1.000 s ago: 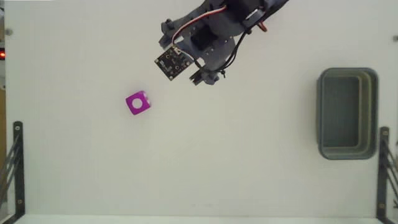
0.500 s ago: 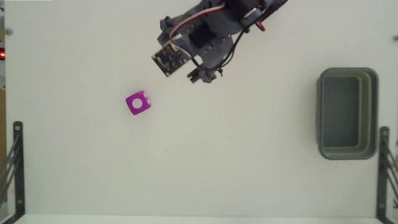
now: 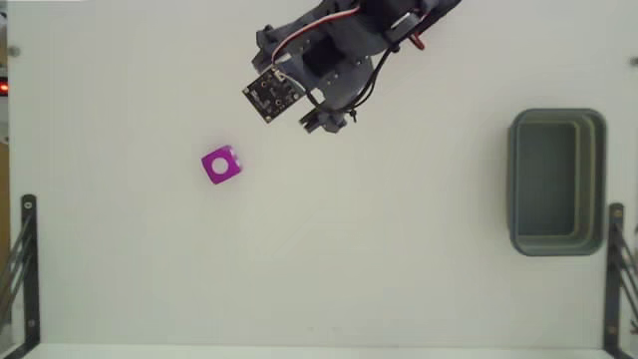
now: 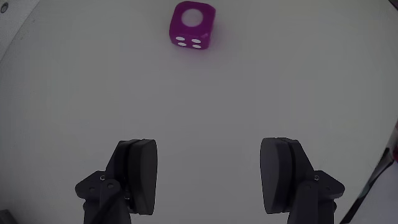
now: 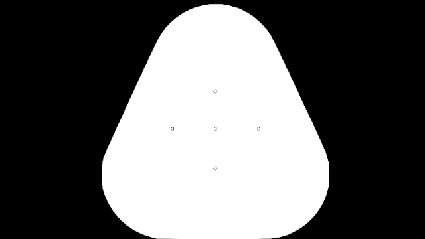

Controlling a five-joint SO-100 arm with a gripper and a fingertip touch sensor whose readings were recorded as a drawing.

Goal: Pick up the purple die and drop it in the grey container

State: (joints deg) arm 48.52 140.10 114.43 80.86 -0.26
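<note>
Fingers (image 4: 138, 174) spread wide apart in the wrist view, nothing between them, gripper (image 4: 211, 177) empty above bare white table (image 4: 280, 74); purple die (image 4: 192, 24) resting on the table well ahead of the fingertips, one large pip on top, small pips on the near face; in the fixed view, die (image 3: 220, 165) lying below and left of the arm (image 3: 329, 60), apart from it; grey container (image 3: 556, 181) far off near the right edge, empty
</note>
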